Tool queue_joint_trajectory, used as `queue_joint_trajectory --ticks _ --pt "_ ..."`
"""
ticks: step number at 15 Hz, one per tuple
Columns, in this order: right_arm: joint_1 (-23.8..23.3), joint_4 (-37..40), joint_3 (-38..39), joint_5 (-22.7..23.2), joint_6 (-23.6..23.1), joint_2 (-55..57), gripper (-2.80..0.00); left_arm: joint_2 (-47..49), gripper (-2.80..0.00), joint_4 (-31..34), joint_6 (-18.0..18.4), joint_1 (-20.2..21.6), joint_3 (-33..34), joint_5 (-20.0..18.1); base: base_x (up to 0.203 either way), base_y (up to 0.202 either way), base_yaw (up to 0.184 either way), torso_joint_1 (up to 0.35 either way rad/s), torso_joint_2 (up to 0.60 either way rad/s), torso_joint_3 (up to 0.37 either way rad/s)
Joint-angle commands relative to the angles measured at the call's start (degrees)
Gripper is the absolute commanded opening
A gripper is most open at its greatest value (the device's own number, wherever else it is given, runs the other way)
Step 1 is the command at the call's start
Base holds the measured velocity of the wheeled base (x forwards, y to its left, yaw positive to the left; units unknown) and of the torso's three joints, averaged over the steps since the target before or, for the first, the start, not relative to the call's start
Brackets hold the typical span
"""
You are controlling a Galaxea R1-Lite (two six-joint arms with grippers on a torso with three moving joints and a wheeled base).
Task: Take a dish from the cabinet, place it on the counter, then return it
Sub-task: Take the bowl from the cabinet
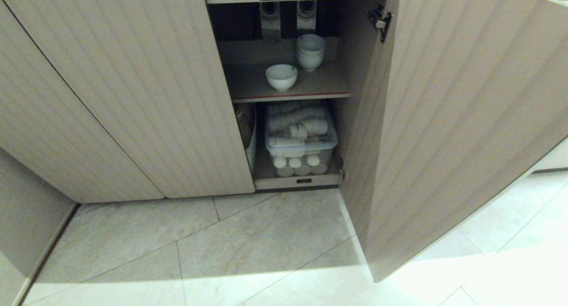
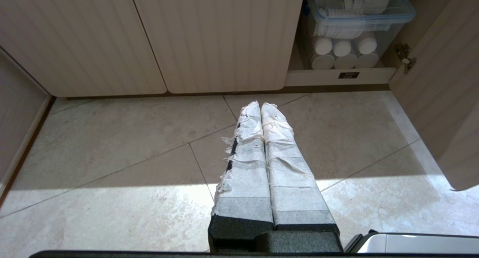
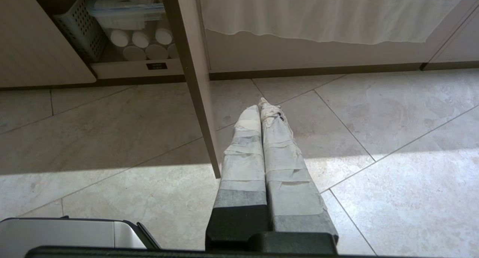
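Low before the open cabinet, both end effectors pressed together over the floor, the robot should spread one and approach the lone dish, clearing the stacked bowls.

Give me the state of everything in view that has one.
Right door: swung open.
Left doors: shut.
Dish: upright, alone on the shelf.
Bowl stack: upright behind it.
Bin: lidded, on the cabinet floor.
Left end effector: shut, empty, over the floor.
Right end effector: shut, empty, over the floor.

Dim cabinet, sunlit floor glare
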Motion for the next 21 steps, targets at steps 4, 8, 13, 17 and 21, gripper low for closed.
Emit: queue_joint_trajectory --ticks 4,8,13,17,21 --pt "0.0 0.0 0.0 0.0 0.0 0.1 -2.80 0.0 -2.80 0.0 0.0 0.0 0.0 0.0 0.000 0.000 0.000 0.000 0.00 0.000" --pt "0.0 0.0 0.0 0.0 0.0 0.1 -2.80 0.0 -2.80 0.0 0.0 0.0 0.0 0.0 0.000 0.000 0.000 0.000 0.00 0.000" --pt "0.0 0.0 0.0 0.0 0.0 0.1 -2.80 0.0 -2.80 0.0 0.0 0.0 0.0 0.0 0.000 0.000 0.000 0.000 0.00 0.000" --pt "0.0 0.0 0.0 0.0 0.0 0.1 -2.80 0.0 -2.80 0.0 0.0 0.0 0.0 0.0 0.000 0.000 0.000 0.000 0.00 0.000" --pt "0.0 0.0 0.0 0.0 0.0 0.1 -2.80 0.0 -2.80 0.0 0.0 0.0 0.0 0.0 0.000 0.000 0.000 0.000 0.00 0.000"
